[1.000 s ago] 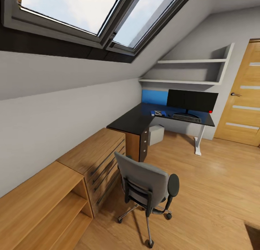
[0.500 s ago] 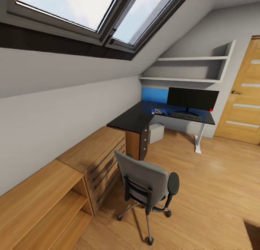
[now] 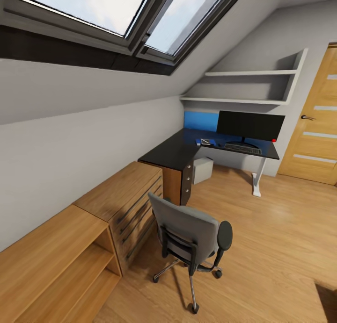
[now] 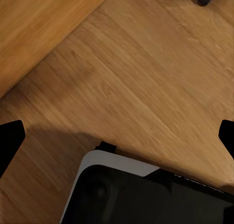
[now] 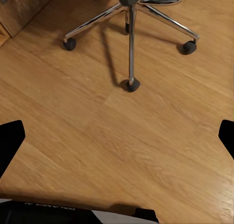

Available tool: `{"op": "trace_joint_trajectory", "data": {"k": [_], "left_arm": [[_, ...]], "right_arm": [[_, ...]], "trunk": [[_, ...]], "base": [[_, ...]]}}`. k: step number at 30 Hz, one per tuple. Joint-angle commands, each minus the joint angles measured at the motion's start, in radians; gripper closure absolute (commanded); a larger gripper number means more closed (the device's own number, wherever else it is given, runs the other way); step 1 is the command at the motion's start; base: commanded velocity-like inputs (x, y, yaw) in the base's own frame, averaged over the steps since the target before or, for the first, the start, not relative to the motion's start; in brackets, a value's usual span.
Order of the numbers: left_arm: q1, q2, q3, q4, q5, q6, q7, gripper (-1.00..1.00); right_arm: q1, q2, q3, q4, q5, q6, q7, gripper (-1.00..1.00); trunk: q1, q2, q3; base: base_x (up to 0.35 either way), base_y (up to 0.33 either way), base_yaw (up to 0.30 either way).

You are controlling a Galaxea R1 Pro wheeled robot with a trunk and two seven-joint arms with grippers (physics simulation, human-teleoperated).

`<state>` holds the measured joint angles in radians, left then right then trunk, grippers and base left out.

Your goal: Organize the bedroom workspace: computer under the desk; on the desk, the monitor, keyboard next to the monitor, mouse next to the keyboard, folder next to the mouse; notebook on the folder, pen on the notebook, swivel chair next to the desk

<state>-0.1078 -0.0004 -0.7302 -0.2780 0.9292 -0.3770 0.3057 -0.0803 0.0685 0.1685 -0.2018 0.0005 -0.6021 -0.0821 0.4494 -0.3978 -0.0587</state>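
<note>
Both hands [image 4: 117, 136] [image 5: 117, 136] spread wide, gripping nothing, over wood floor [image 5: 122, 136]; chair [image 3: 189, 236] stands well apart from the worktop [image 3: 175, 152] carrying monitor [image 3: 250, 125] and keyboard [image 3: 242, 148].

No readable text, labels or numbers — a faint line on the robot base [image 5: 46, 207], too blurred to read

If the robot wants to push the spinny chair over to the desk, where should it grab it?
Probably the top edge of the swivel chair's tall backrest, coming from behind. The back faces the robot, stands upright and looks thin enough to pinch. The black armrest on its right side is a second option. The desk lies beyond the chair.
</note>
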Motion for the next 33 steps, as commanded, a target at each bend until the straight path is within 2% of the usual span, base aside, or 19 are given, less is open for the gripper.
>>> {"op": "trace_joint_trajectory", "data": {"k": [1, 14, 33], "left_arm": [[-0.001, 0.001, -0.009, -0.001, 0.005, -0.003, 0.007, -1.0], [-0.001, 0.0, -0.008, 0.0, 0.006, -0.003, 0.007, -1.0], [-0.001, 0.0, -0.009, 0.0, 0.007, -0.003, 0.007, -1.0]], "right_arm": [[-0.001, -0.001, 0.008, 0.001, 0.0, -0.002, -0.009, -1.0], [-0.001, -0.003, 0.008, 0.001, 0.001, -0.002, -0.008, -1.0], [-0.001, -0.003, 0.008, 0.001, 0.001, -0.002, -0.008, -1.0]], "trunk": [[0.001, -0.002, -0.002], [0.001, -0.002, -0.002], [0.001, -0.002, -0.002]], "base": [[0.0, 0.075, 0.0], [0.0, 0.251, -0.214], [0.0, 0.023, -0.283]]}}
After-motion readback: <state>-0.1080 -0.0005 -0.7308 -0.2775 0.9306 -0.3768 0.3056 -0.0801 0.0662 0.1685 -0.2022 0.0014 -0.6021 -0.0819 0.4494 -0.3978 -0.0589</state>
